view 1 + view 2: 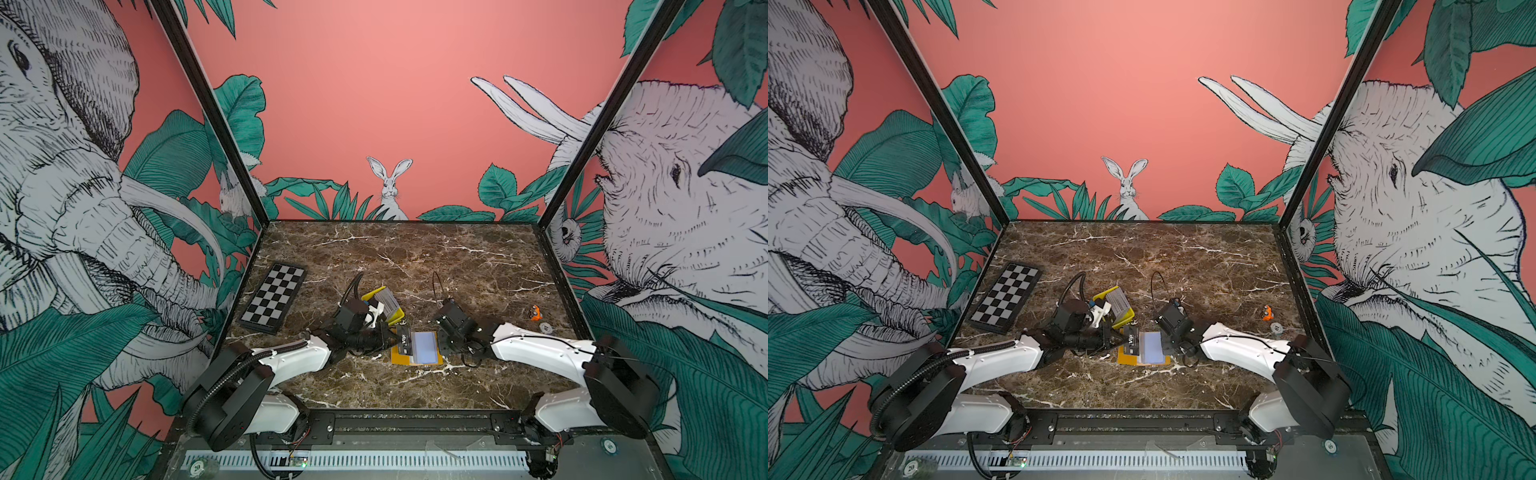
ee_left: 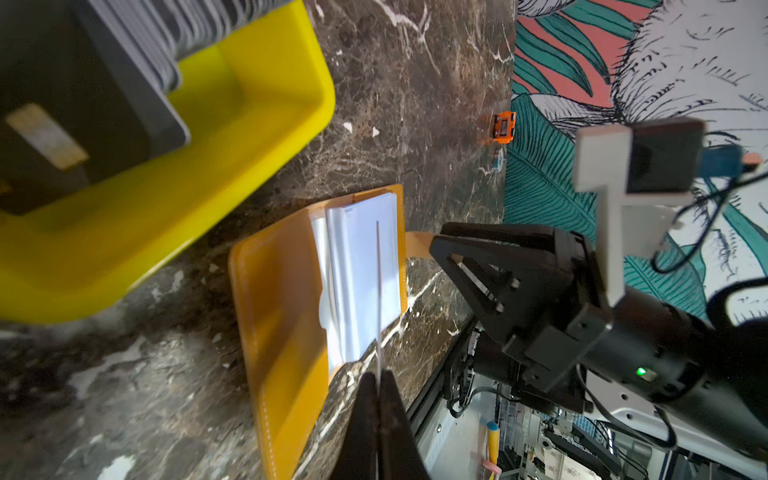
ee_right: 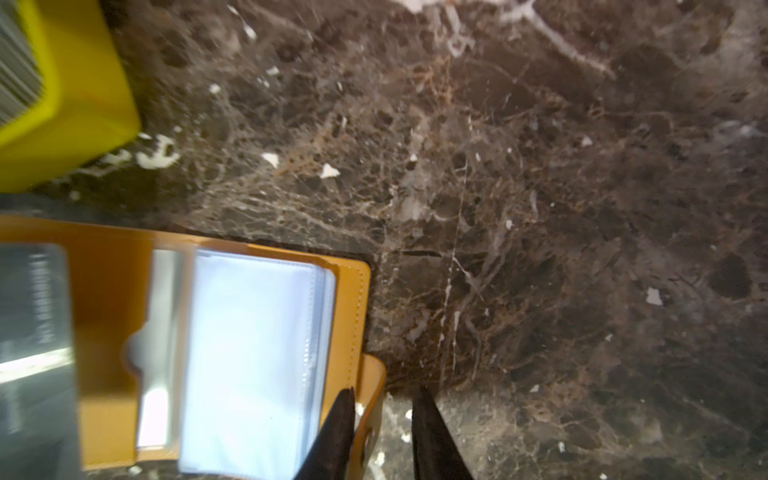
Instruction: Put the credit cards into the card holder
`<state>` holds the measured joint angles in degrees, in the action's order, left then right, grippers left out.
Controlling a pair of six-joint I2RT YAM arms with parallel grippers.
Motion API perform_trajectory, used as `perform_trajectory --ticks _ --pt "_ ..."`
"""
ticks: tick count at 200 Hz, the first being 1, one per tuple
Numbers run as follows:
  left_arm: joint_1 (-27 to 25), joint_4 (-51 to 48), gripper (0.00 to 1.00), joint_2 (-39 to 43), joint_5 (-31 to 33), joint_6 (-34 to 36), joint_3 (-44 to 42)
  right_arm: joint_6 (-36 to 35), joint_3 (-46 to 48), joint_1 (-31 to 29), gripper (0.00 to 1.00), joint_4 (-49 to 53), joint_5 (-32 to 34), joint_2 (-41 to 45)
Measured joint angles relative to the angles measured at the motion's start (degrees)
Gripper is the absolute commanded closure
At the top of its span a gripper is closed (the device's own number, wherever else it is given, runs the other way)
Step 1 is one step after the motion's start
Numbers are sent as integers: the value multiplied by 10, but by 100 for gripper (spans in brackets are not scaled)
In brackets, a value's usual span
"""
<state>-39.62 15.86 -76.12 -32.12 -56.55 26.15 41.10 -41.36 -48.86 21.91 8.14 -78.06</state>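
Brown marble worktop (image 1: 415, 257), pink walls (image 1: 374, 104) printed with elephants, a rabbit and leaves. The left jaws clench one black card (image 1: 403, 341) lettered "VIP", long side running front to back, above the open card holder (image 1: 399, 360) lying near the front edge. More credit cards (image 1: 386, 301) fill a yellow tray (image 2: 266, 104). The right jaws stand apart astride the holder's tab (image 3: 374, 374).

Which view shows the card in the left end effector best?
A top view: the credit card shows its black VIP face over the card holder. The left wrist view gives only its thin edge; the right wrist view, a blur at the frame's border.
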Motion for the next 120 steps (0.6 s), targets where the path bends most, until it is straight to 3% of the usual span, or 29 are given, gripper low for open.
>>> perform_trajectory --ticks 58,120 --pt "0 43 100 -33 2 -3 0 24 55 -10 81 -15 -56 108" --pt "0 61 100 -54 -2 13 0 39 63 -18 88 -47 -89 64"
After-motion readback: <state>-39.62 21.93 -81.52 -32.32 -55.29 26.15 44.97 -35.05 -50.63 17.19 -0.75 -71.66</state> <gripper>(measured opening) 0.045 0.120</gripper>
